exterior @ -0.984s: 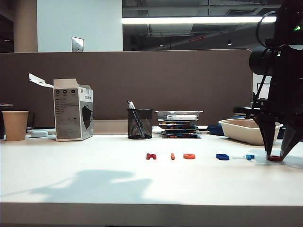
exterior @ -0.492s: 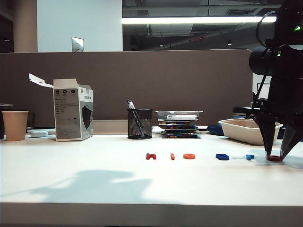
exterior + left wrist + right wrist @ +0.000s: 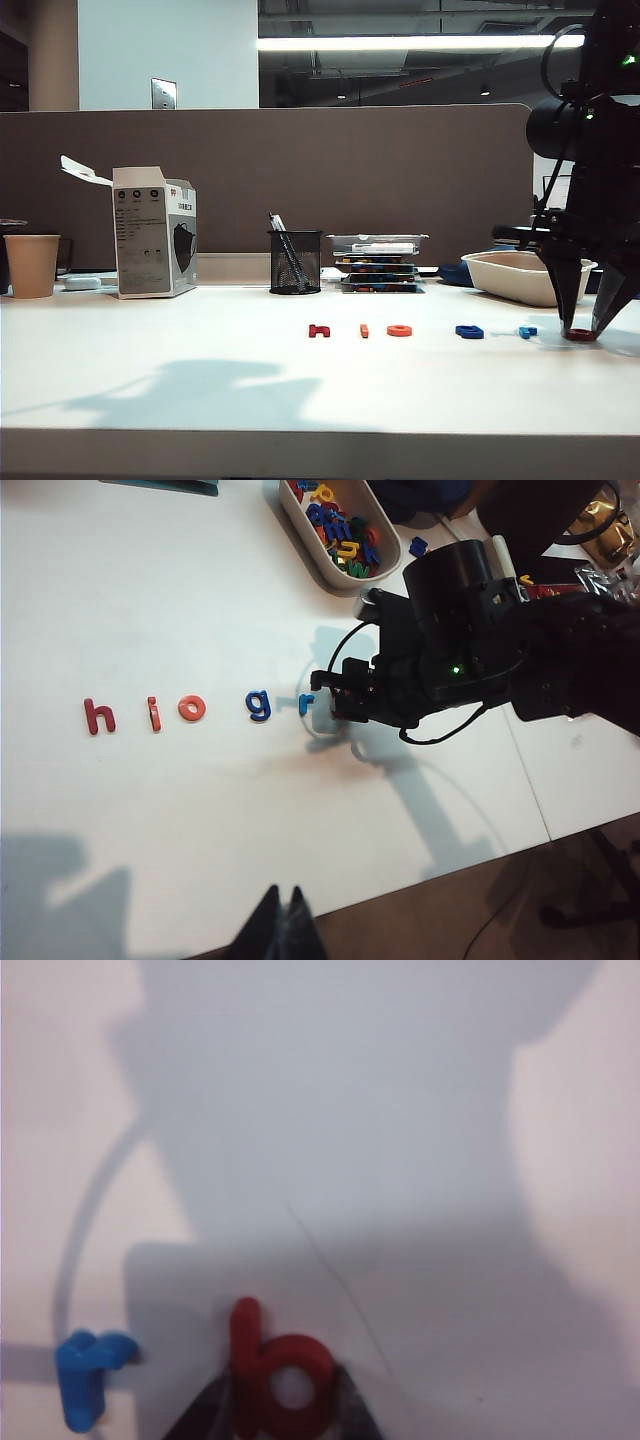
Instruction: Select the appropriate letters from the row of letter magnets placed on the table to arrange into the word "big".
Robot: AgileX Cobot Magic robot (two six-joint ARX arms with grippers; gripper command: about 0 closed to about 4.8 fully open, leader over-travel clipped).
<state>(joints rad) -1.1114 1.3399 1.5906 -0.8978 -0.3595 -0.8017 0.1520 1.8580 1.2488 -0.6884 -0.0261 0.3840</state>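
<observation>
i see my right tool (image 3: 587, 327) down on the bench (image 3: 200, 380), part-closed around the dark red b (image 3: 280, 1372) beside the light blue r (image 3: 88, 1372); my left tool (image 3: 283, 930) hangs pinched together.

Dark red "b" (image 3: 278, 1375) lies flat beside light blue "r" (image 3: 88, 1372); orange-red "i" (image 3: 154, 713), dark blue "g" (image 3: 259, 705) lie in the row.
</observation>
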